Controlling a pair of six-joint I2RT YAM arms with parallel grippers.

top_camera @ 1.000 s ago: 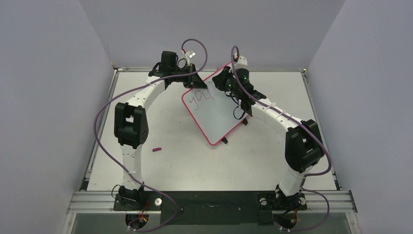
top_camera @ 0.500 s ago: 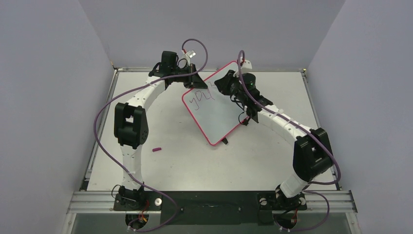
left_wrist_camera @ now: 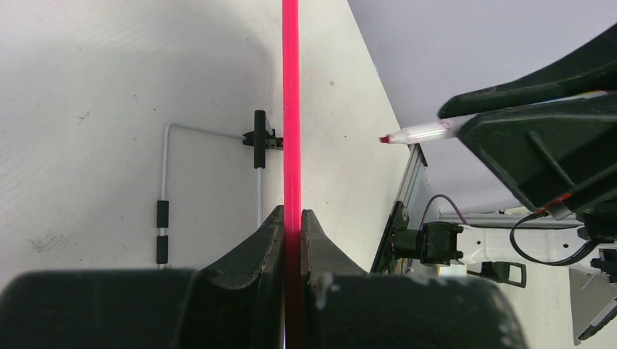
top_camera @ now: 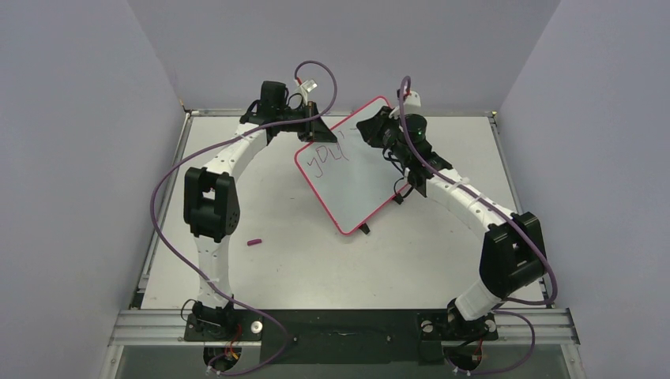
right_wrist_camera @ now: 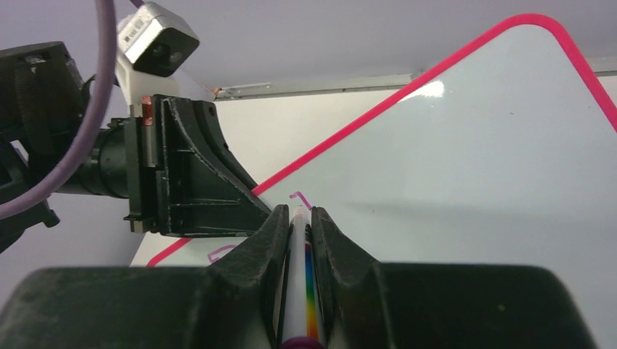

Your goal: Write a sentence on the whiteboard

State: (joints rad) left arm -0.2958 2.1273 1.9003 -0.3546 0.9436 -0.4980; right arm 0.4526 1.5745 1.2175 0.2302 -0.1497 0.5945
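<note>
The whiteboard (top_camera: 351, 178), white with a red rim, stands tilted at the middle of the table. My left gripper (top_camera: 318, 129) is shut on its upper left rim, which shows edge-on as a red line (left_wrist_camera: 291, 109) between the fingers (left_wrist_camera: 291, 218). Purple lettering (top_camera: 326, 155) runs along the board's top left, and strokes of it show in the right wrist view (right_wrist_camera: 298, 196). My right gripper (top_camera: 373, 130) is shut on a white marker pen (right_wrist_camera: 300, 262) with a rainbow stripe. Its red tip (left_wrist_camera: 385, 138) points at the board, a little off the face.
A small purple marker cap (top_camera: 254, 242) lies on the table left of the board. The board's wire stand (left_wrist_camera: 166, 171) and black feet (top_camera: 364, 228) rest on the table behind and below it. A metal rail (top_camera: 340, 324) runs along the near edge.
My right arm has swung its elbow out to the right and its gripper has shifted up and back along the board's top. The left gripper and the board have stayed put.
</note>
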